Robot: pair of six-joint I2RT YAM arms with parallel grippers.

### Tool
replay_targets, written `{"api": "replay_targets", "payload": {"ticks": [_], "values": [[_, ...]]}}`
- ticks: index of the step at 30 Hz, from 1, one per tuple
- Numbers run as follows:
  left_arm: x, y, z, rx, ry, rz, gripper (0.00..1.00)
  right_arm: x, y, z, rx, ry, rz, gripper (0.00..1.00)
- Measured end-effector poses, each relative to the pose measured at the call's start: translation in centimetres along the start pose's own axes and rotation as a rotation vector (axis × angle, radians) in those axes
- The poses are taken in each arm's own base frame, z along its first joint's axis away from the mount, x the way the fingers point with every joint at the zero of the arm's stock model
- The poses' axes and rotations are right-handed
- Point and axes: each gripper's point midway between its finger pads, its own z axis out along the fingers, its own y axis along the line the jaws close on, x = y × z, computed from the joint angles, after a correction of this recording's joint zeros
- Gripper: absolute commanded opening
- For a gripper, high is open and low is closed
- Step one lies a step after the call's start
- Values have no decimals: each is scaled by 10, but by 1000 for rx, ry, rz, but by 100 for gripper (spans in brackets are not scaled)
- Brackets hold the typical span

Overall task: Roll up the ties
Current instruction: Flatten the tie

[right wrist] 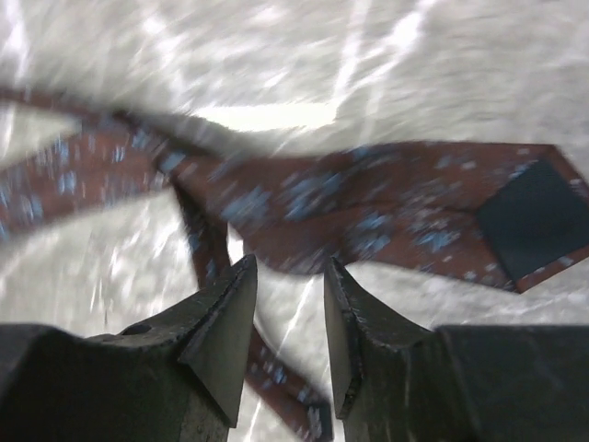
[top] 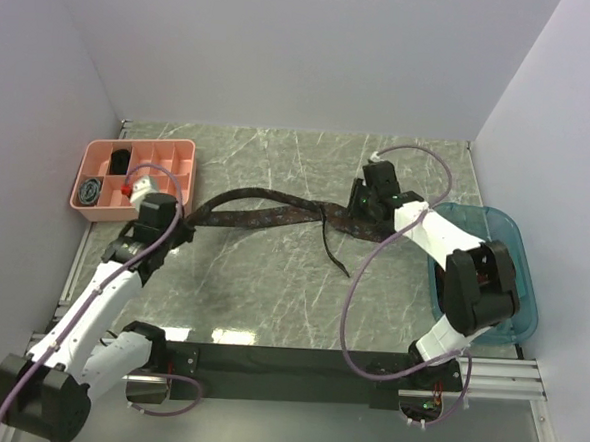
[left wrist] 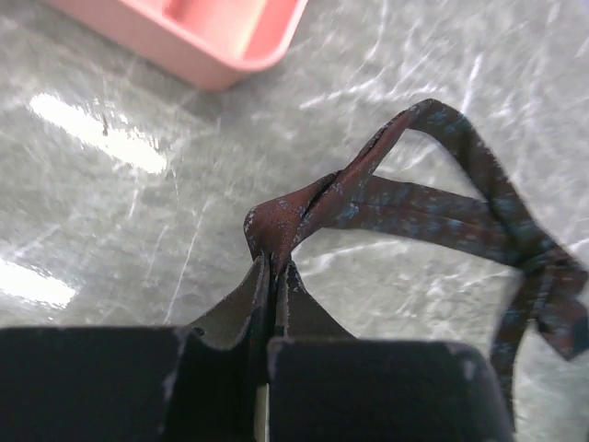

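Left jaws pinched tight on a bunched fold of the maroon tie [left wrist: 405, 207], which trails ahead across the counter [top: 271, 290]; right jaws part-open, gripping nothing, its wide pointed end just beyond.

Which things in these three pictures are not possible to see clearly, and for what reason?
- Top view: inside of the blue bin, mostly covered by the right arm.
- Top view: dark items in the pink tray, too small to name; the left wrist view cuts it at the edge.
- Right wrist view: pattern of the tie, blurred.
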Motion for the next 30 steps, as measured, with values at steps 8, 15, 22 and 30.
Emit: {"api": "replay_targets", "payload": {"ticks": [8, 15, 22, 30], "values": [[4, 10, -13, 40, 116, 54, 1, 50, 34, -24, -105, 88, -249, 49], [13, 14, -15, 76, 224, 68, 1, 86, 31, -23, -129, 205, -328, 52], [4, 16, -17, 82, 212, 53, 1, 104, 30, -17, -145, 275, -360, 54], [0, 20, -16, 73, 205, 45, 1, 117, 13, -14, -86, 343, -377, 0]]}}
